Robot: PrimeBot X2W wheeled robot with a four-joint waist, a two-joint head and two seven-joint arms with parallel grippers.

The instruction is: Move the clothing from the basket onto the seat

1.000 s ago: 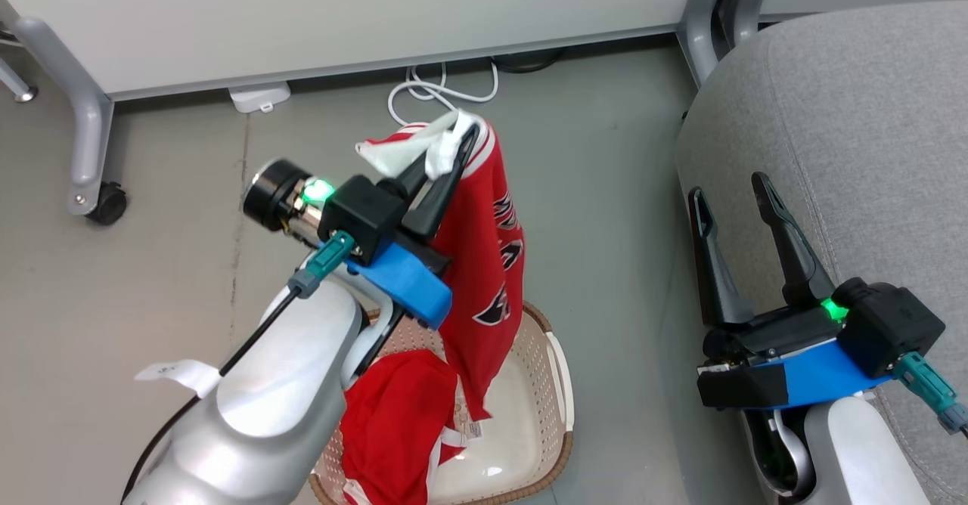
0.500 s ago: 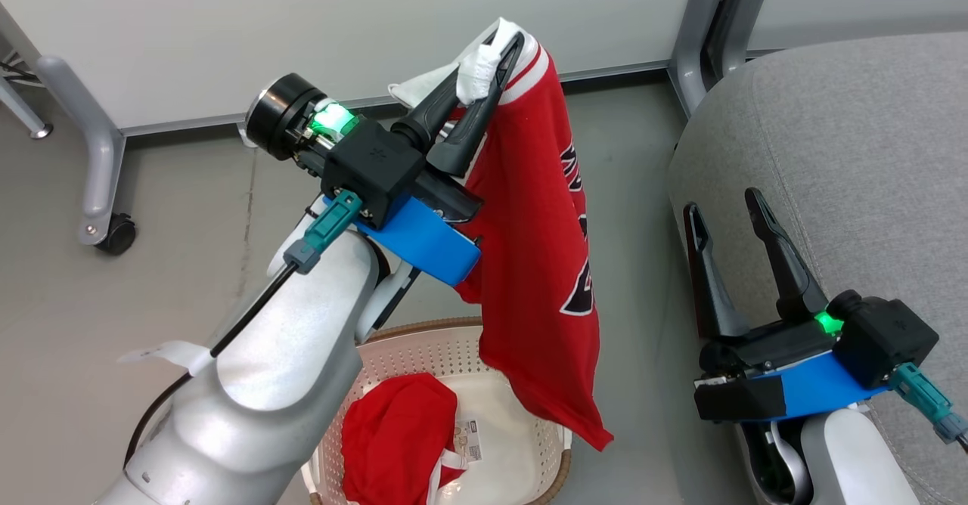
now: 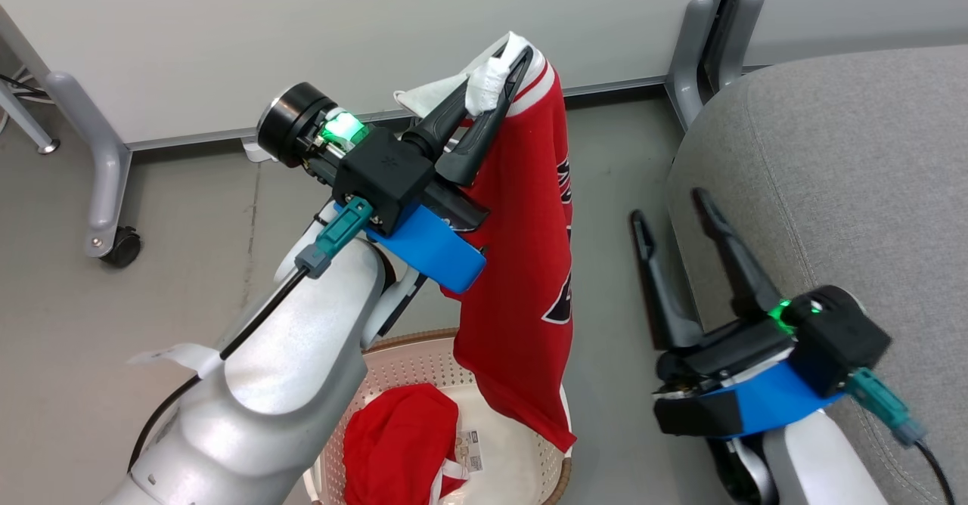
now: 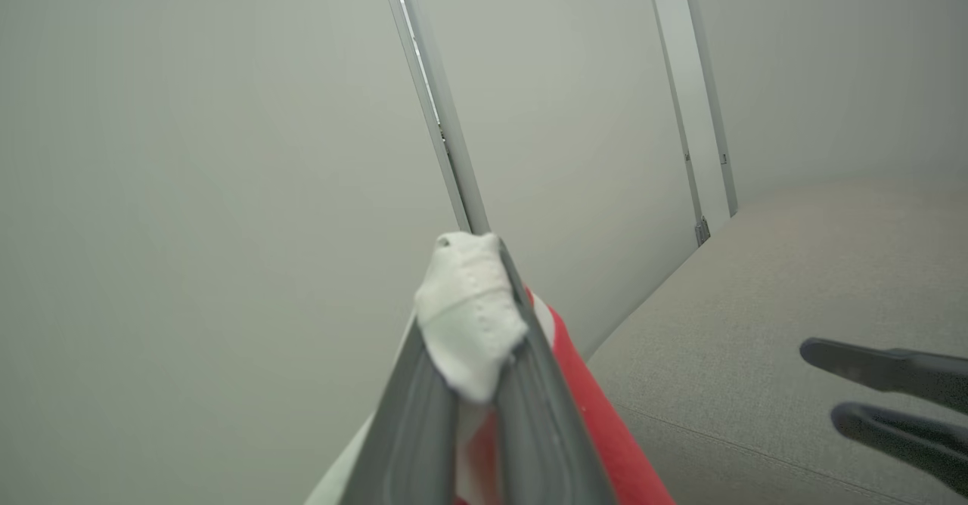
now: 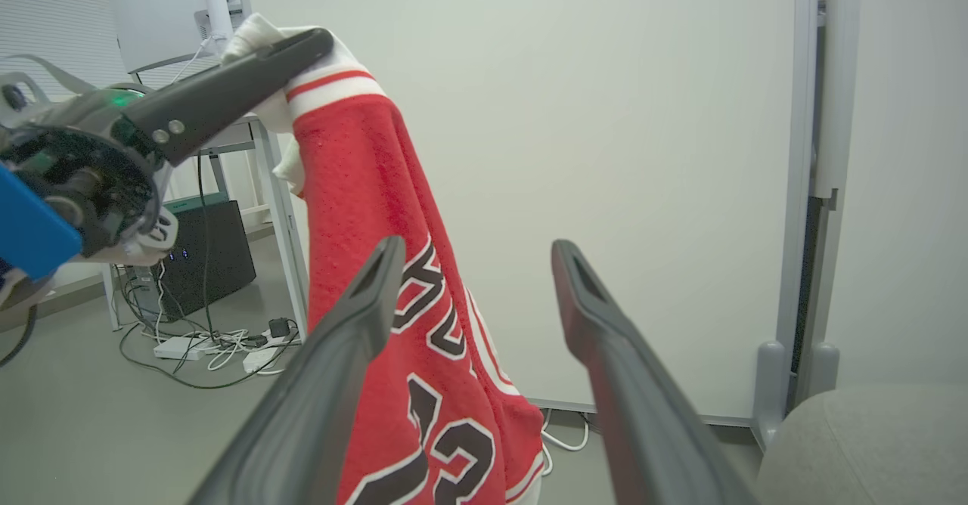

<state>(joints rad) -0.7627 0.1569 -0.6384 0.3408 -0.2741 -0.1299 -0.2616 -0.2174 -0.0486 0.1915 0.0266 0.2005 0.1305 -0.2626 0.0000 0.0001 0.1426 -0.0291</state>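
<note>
Shifted leftward since the earlier frame, the right gripper (image 3: 669, 206) now stands beside the edge of the grey seat (image 3: 847, 187), its fingers spread apart and empty. Nearest the camera, the laundry basket (image 3: 412, 365) holds the smaller red garment (image 3: 393, 444); above it the red jersey (image 3: 522, 263) hangs from the left gripper (image 3: 514, 51), whose fingers are clamped on its white-trimmed edge, hem over the basket rim. Behind stands a pale partition wall (image 3: 302, 29).
</note>
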